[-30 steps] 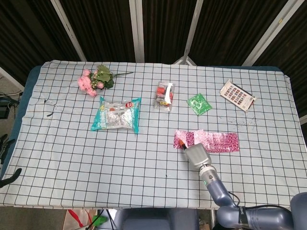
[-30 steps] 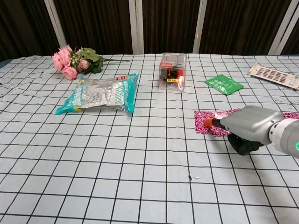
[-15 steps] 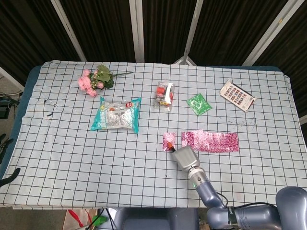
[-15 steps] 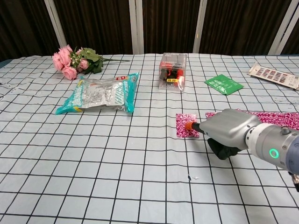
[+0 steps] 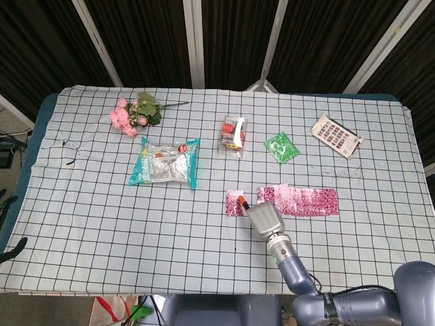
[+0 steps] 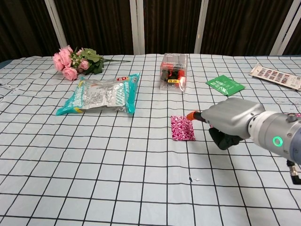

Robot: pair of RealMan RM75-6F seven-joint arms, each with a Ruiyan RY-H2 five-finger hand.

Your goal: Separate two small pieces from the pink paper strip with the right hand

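Observation:
The pink patterned paper strip point(image 5: 299, 201) lies flat on the checked cloth at centre right. In the chest view my hand hides most of it. One small pink piece point(image 5: 235, 202) point(image 6: 182, 128) lies apart to the strip's left, with a bare gap of cloth between them. My right hand point(image 5: 264, 217) point(image 6: 230, 122) is low over that gap. It holds nothing: one orange-tipped finger point(image 6: 192, 116) reaches out to the piece's right edge and the rest are curled under. Whether the tip presses on the paper, I cannot tell. My left hand's black fingers show at the head view's left edge.
Further back on the cloth are pink flowers point(image 5: 134, 112), a teal snack bag point(image 5: 165, 163), a clear box with red contents point(image 5: 233, 134), a green packet point(image 5: 281, 147) and a swatch card point(image 5: 334, 134). The table's front edge point(image 5: 136, 291) runs just behind my forearm.
The end of the strip came away as a separate piece. It slid left with my right hand's fingertip, widening the gap. The long strip stayed in place.

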